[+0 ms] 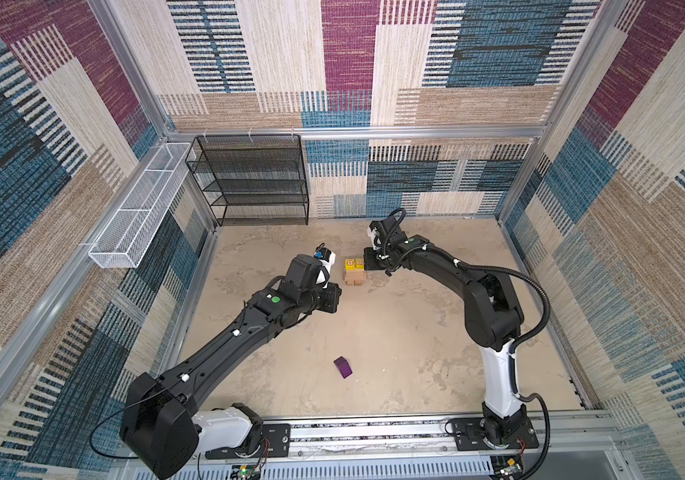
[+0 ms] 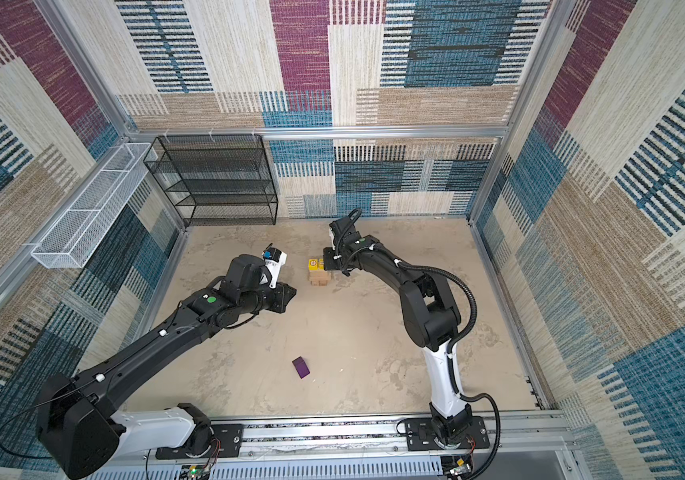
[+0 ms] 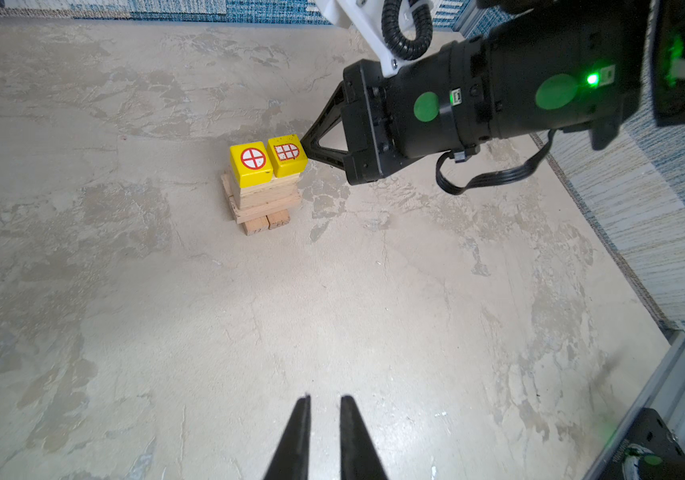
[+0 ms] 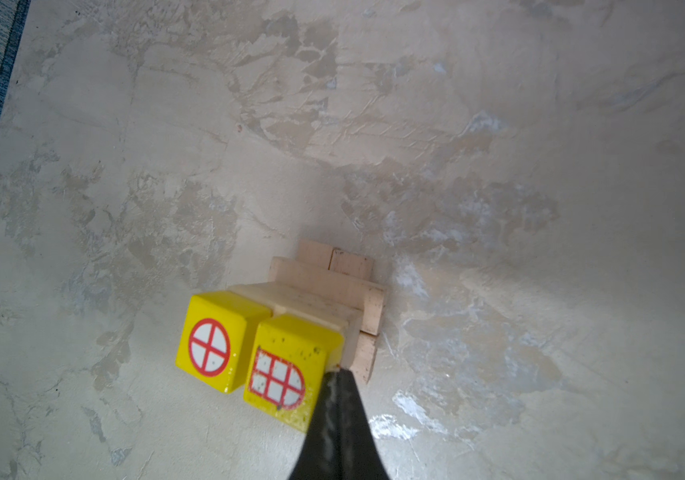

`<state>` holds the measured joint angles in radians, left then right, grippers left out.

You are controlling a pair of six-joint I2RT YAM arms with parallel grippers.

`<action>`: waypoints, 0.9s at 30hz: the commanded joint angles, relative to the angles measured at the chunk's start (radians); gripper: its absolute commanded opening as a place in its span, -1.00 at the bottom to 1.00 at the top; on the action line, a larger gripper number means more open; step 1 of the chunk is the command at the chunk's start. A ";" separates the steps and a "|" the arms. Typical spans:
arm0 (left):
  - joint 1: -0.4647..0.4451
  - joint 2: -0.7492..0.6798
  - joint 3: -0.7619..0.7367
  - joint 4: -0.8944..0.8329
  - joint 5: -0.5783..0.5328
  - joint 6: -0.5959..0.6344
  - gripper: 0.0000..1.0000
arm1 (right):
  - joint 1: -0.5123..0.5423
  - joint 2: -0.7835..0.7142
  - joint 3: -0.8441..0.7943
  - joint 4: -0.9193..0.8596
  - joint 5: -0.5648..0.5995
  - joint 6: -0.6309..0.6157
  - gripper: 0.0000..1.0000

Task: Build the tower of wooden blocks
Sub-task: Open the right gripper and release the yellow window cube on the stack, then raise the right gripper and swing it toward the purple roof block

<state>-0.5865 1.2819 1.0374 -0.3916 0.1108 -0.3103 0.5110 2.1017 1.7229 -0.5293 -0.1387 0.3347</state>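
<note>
Right gripper (image 4: 338, 380) pinched shut, tip against window-print yellow cube (image 4: 290, 357): nudge left slowly, tower (image 3: 263, 199) may shift. Left gripper (image 3: 325, 405) narrow, empty.

the left arm (image 1: 224, 345) stretches forward low, the left end effector (image 3: 325, 401) with fingers a little apart, while the right arm (image 1: 494, 307) bends at the elbow, the right end effector (image 4: 338, 376) pressed fully together.
</note>
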 commanded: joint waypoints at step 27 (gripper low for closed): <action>0.001 -0.011 0.004 0.010 -0.007 0.021 -0.63 | 0.000 -0.006 0.012 0.008 -0.037 -0.001 -1.00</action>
<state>-0.5865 1.2751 1.0374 -0.3916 0.1101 -0.3103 0.5110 2.1017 1.7233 -0.5293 -0.1581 0.3351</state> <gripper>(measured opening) 0.182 0.048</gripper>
